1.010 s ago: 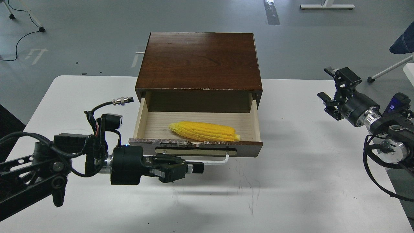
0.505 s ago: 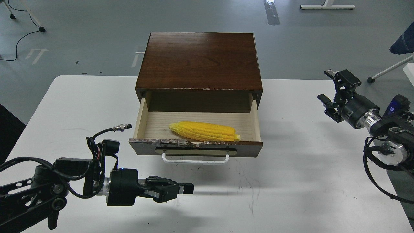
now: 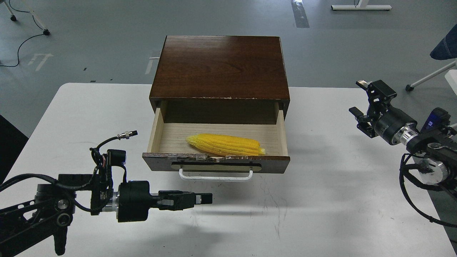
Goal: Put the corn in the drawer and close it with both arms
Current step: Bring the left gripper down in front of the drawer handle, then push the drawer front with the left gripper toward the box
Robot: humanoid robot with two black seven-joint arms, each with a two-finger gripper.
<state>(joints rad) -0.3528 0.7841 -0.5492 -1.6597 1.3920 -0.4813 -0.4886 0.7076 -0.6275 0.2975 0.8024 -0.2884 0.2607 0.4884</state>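
The drawer (image 3: 216, 165) stands pulled open from the dark brown cabinet (image 3: 219, 66); its white bar handle (image 3: 215, 176) faces me. The yellow corn (image 3: 225, 144) lies inside on the pale wood floor, close behind the drawer front. My left gripper (image 3: 204, 198) hovers over the table in front of the drawer's left half, below the handle and apart from it. It is seen side-on and dark, so its fingers cannot be told apart. My right gripper (image 3: 358, 98) is open and empty, above the table well to the right of the drawer.
The white table (image 3: 321, 200) carries the cabinet at its middle back. A connector on a loose cable (image 3: 127, 134) sticks up from my left wrist. Grey floor, chair legs and cables lie beyond the table.
My left gripper has drawn back from the drawer handle towards the table's front edge, and lower. My right gripper has barely moved. The drawer and corn have not moved.
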